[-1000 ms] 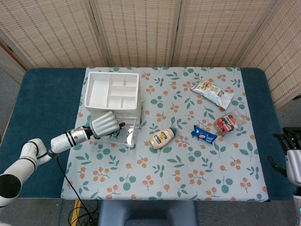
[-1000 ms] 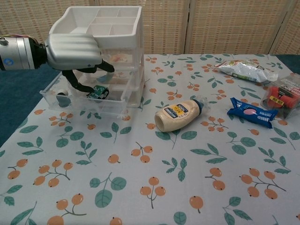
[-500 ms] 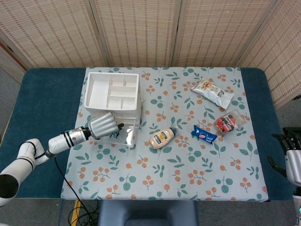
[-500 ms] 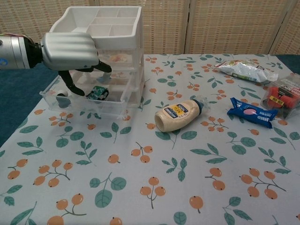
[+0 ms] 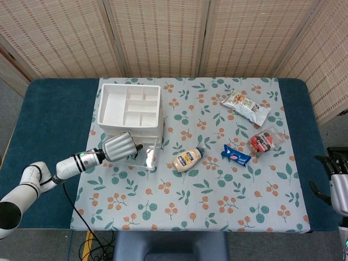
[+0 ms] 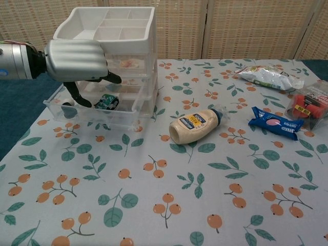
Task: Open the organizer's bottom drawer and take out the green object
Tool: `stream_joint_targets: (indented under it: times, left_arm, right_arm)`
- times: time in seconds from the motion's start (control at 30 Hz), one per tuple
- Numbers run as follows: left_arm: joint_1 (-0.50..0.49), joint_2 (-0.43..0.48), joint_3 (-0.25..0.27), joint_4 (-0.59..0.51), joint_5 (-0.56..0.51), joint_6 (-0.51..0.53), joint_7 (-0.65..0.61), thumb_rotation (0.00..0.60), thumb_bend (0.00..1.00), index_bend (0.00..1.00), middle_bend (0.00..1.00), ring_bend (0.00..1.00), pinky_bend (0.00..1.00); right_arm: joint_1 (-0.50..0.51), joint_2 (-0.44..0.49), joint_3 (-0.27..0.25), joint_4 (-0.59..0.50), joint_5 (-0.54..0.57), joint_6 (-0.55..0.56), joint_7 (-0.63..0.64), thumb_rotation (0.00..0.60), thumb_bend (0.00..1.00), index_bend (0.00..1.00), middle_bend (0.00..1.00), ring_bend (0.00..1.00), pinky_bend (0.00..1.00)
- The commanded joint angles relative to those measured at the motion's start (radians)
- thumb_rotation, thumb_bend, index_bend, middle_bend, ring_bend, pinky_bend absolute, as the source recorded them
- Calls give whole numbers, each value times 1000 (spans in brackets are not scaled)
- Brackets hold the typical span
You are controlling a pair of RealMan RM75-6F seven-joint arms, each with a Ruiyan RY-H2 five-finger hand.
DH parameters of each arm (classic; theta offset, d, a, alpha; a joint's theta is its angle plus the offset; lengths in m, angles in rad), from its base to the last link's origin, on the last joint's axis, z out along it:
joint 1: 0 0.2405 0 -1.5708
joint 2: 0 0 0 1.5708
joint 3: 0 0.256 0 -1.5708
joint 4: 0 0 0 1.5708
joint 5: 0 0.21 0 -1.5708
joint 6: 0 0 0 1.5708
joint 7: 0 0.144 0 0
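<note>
The green object (image 6: 107, 101) is lying in the pulled-out bottom drawer (image 6: 97, 114) of the organizer (image 6: 123, 56), near its middle. It is looking small, light and rigid, probably a wrapped or printed item, so a pinch across its short sides from above should be holding it; the clear drawer walls are leaving little room. The left robot hand (image 6: 77, 59) is hovering over the drawer's left part, palm down, fingers curling downward with nothing between them. The right robot hand (image 5: 338, 176) is resting off the worktop at the far right; its finger state is unclear.

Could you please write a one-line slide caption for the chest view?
Left hand hovers over the open bottom drawer, the green object lying unheld inside.
</note>
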Motion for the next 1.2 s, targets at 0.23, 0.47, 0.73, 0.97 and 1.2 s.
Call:
stream_joint_targets:
  times: [0.23,0.47,0.73,0.97,1.2]
  left_arm:
    - [-1,-19,3,16,-3,-15,7,600,95,421,971,1000,1000]
    - [-2,-39,0,35,-10,-19,-4,600,94,420,971,1000,1000]
    - [-2,-62,4,57,-12,-27,-15,600,94,421,971,1000,1000]
    - [-1,-80,4,77,-20,-30,-30,600,94,461,971,1000,1000]
    - [3,-96,6,102,-24,-25,-41,600,96,505,971,1000,1000]
  right_arm:
    - [-3,2,0,-1,2,3,-1,600,290,201,292,163,253]
    - [-2,2,1,-3,2,1,-3,600,290,201,292,163,253]
    - [-3,4,2,-4,5,1,-5,600,290,201,292,163,253]
    - [-3,4,2,-4,7,0,-5,600,290,201,292,163,254]
    - [-3,4,3,-4,7,-2,-4,600,290,201,292,163,254]
